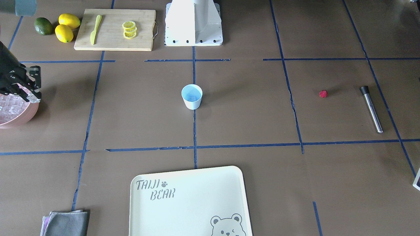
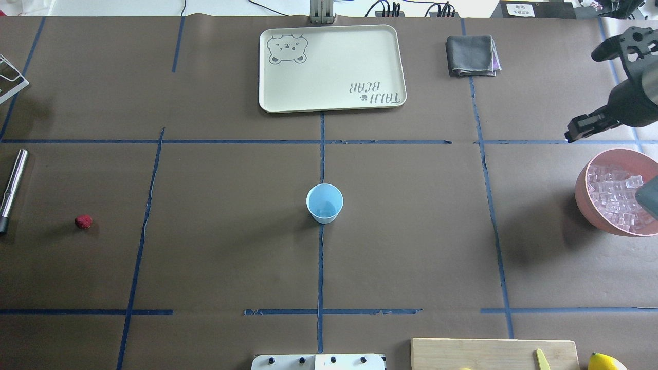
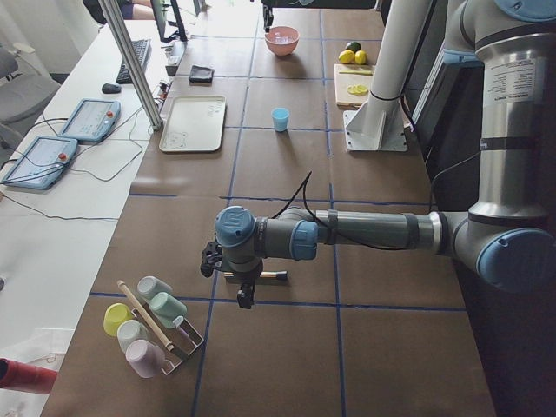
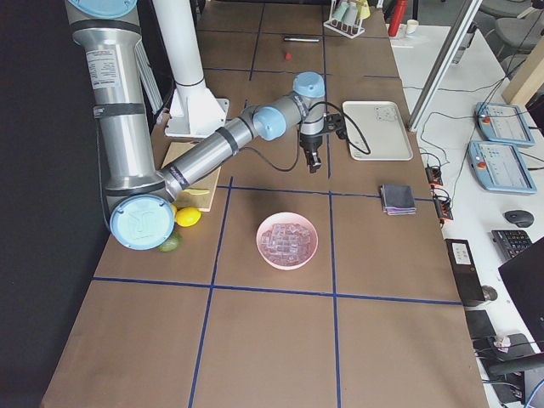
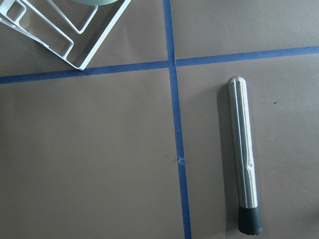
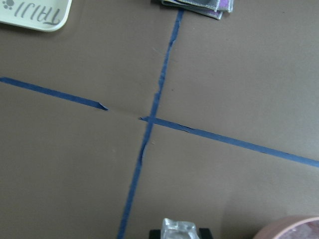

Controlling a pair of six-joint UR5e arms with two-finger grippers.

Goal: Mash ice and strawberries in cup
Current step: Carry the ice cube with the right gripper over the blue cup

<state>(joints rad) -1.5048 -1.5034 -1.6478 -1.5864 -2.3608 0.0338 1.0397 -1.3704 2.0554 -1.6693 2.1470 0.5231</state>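
R wrist cam shows right gripper (image 6: 177, 234) clamped on 1 ice cube (image 6: 177, 227), over bare table just beside pink bowl (image 6: 299, 225). Only the side view fm robot's left shows left gripper (image 3: 246, 298), above table nr metal rod (image 3: 257, 275); open or closed: can't tell. Counts: 1 cup (image 1: 192, 98) upright at table ctr; 1 strawberry (image 1: 323, 94) well apart fm cup, nr rod; bowl of ice (image 2: 614, 192); 2 lemons (image 1: 69, 20), 1 avocado (image 1: 43, 26); 3 lemon slices (image 1: 129, 29) + 1 knife (image 1: 95, 29) on 1 board (image 1: 111, 41); 1 tray (image 1: 183, 203); 1 cloth (image 1: 67, 223).
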